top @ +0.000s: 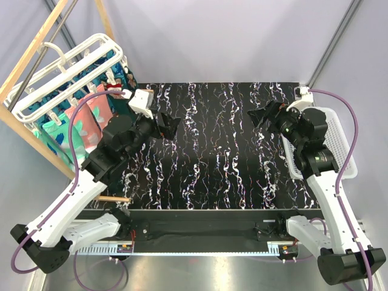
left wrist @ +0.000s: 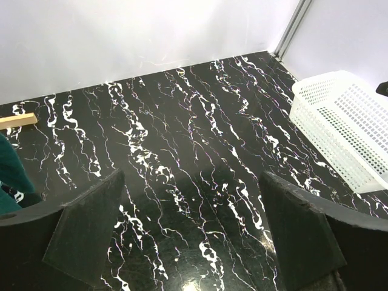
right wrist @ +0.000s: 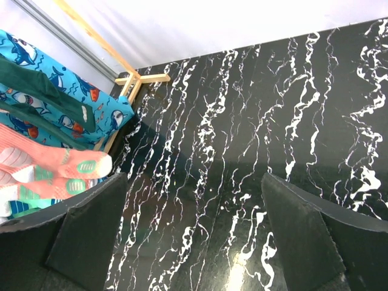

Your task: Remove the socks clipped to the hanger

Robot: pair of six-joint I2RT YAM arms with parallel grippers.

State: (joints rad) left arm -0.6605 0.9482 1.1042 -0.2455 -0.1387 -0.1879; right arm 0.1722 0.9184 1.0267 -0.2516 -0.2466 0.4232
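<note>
Left tool: jaws spread full width, nothing between them. It hovers over the far-left part of the desk, just right of the hanger.

Right tool: also wide open and empty, over the far-right part of the desk, just beside the white mesh basket.

Socks are all clipped on and hang below the hanger at the desk's far-left corner, well apart from the right tool. Each one's long axis runs down from its clip.

Right wrist view shows the mix: coral-pink with white and teal marks, dark teal, and bright blue. The only print I can make out is sharks on the blue ones – any lettering is too small to read.

Hanger's long axis runs diagonally in the top view, near-left to far-right, parallel to the wooden pole frame it hangs from – hook at the top, clips dangling under the bars.

Left wrist view catches only a dark teal edge of fabric at far left, plus the basket at right.
</note>
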